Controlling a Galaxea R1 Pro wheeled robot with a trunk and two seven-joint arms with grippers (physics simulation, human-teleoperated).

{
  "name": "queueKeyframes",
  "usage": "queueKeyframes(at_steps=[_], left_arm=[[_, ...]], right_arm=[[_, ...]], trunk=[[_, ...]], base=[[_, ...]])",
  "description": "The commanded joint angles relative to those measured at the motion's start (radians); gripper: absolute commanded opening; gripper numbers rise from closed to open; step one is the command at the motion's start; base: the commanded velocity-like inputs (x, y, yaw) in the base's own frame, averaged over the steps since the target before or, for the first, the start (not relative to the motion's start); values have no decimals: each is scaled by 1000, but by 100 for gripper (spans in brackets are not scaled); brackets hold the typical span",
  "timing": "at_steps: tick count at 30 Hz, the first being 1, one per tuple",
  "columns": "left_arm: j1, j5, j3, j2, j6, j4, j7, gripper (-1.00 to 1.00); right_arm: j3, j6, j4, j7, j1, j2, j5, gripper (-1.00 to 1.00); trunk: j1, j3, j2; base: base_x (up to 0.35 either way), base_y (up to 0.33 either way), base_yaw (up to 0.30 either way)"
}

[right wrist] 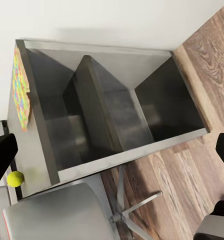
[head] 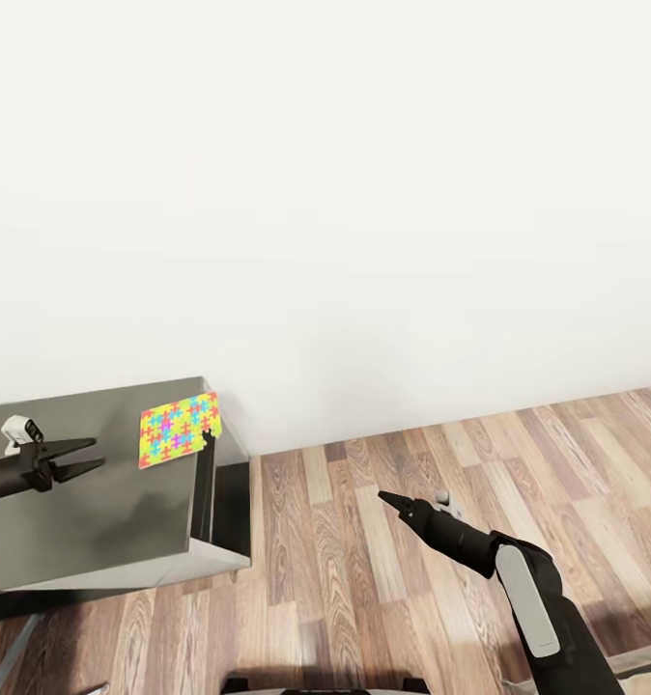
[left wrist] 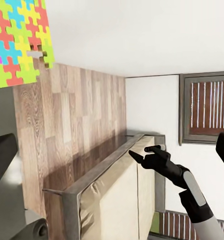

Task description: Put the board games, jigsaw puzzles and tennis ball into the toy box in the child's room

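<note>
A gray table (head: 84,541) stands against the white wall (head: 364,193), w/ a bright jigsaw puzzle (head: 179,429) lying flat near its far corner by the edge. The left gripper (head: 86,458) hovers over the tabletop just beside the puzzle, fingers parted – nothing between them. The right gripper (head: 388,499) hangs out over the wood floor (head: 364,579), well apart from the table; its fingers are spread wide, empty. From the right wrist cam the table's open shelves show – a tennis ball (right wrist: 15,178) sits on the top, apart from the puzzle.
</note>
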Motion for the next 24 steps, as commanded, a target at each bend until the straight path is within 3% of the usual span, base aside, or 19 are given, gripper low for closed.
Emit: queueKeyframes(at_steps=[1, 24], left_arm=[[-1, 4, -7, 1, 11, 1, -5, 100], [-1, 5, -7, -5, 11, -1, -5, 100]], right_arm=[[-2, 6, 0, 4, -1, 0, 2, 100], [-1, -10, -1, 4, -1, 1, 2, 100]], trunk=[[1, 0, -2], [1, 38, -2]], base=[[0, 0, 0], [0, 0, 0]])
